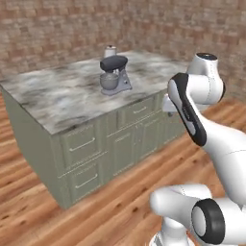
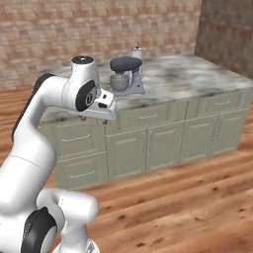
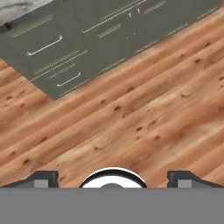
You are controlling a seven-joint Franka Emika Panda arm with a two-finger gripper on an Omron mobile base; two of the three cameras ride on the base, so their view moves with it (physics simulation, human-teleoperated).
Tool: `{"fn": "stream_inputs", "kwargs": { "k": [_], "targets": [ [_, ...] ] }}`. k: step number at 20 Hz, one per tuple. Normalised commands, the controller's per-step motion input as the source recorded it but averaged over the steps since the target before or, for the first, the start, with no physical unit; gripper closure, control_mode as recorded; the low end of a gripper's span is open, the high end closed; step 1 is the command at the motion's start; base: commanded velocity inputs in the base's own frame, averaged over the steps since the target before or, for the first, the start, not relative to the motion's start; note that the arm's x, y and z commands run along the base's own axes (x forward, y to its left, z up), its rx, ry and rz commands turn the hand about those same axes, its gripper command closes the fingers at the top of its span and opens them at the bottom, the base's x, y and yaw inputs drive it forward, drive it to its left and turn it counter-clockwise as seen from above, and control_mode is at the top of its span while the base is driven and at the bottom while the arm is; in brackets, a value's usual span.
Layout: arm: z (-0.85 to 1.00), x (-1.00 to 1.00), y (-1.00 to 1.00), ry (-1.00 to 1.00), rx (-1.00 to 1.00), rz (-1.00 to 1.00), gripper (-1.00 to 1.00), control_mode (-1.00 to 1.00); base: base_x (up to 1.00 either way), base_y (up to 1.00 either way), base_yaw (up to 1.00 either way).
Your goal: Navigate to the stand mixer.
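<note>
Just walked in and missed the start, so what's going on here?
Nothing is being handled yet. The stand mixer sits on the marble top of a green kitchen island, with a small white jar just behind it. The robot stands on the wood floor a stretch short of the island, arm folded up, and its gripper points down at the floorboards with the jaws apart and empty.

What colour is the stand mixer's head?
Dark grey; the stand mixer shows best in the right base view.

We see even, soft, rendered light with barely any shadows or glare. The pictures look slightly blurry (coarse throughout), with no edge distortion.
</note>
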Motion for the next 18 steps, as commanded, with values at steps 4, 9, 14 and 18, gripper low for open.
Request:
{"fn": "stream_inputs", "kwargs": {
  "k": [4,9,14,18],
  "targets": [
    [0.00,0.00,0.00,0.00,0.00,0.00,-1.00,1.00,0.35,-0.35,0.72],
    [0.00,0.00,0.00,0.00,0.00,0.00,-1.00,1.00,0.66,-0.82,0.49],
    [0.00,0.00,0.00,0.00,0.00,0.00,-1.00,1.00,0.48,-1.00,0.20],
    [0.00,0.00,0.00,0.00,0.00,0.00,-1.00,1.00,0.88,-0.87,0.11]
  ]
}}
